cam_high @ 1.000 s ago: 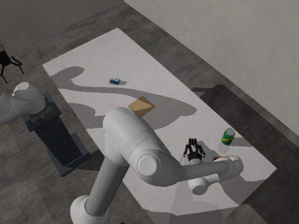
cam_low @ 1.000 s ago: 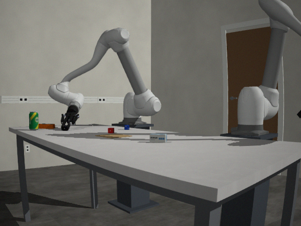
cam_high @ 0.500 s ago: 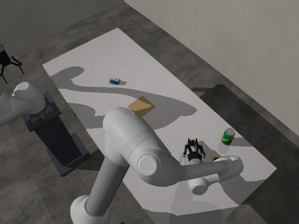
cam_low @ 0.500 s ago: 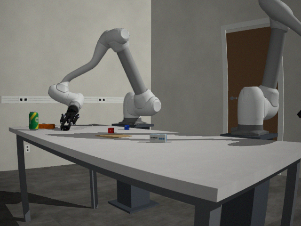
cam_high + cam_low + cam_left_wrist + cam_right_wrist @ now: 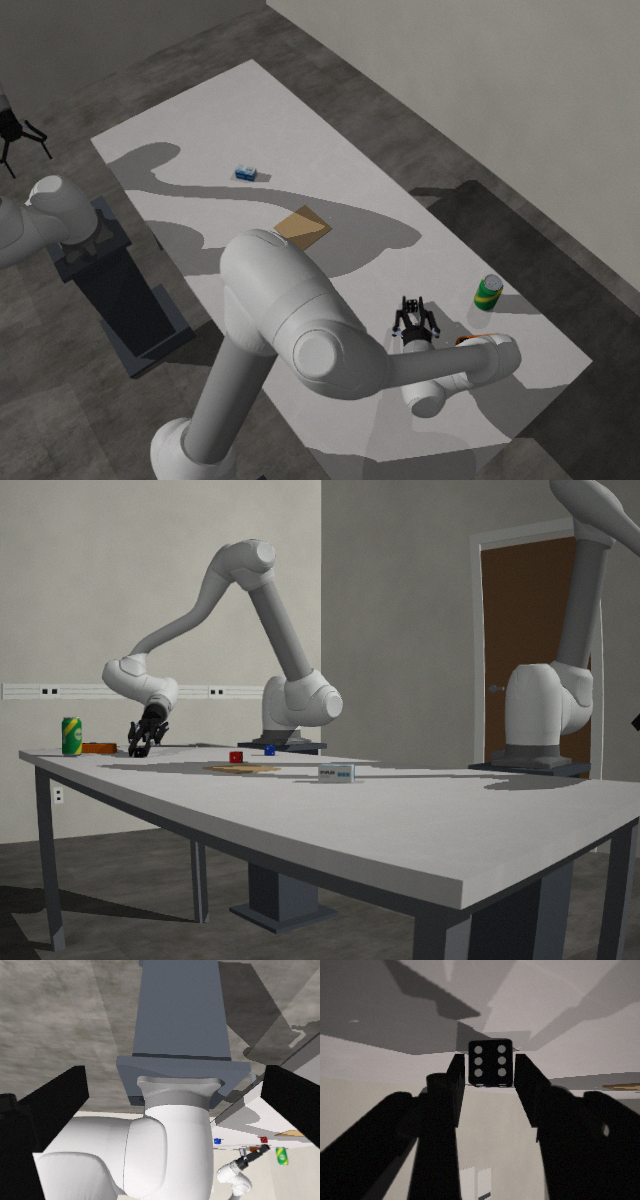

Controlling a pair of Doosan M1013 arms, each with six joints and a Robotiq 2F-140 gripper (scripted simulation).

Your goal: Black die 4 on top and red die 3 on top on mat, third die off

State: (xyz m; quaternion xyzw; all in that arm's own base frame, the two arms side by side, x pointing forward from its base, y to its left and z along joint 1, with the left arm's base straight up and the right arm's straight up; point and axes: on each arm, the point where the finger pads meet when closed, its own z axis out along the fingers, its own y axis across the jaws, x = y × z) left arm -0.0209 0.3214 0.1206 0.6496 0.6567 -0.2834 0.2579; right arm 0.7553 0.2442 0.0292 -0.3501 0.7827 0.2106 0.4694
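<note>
Pale tabletop apparently supports black cubic die; right gripper straddles it, fingers slightly apart, presumably for release. Left gripper: spread wide.
</note>
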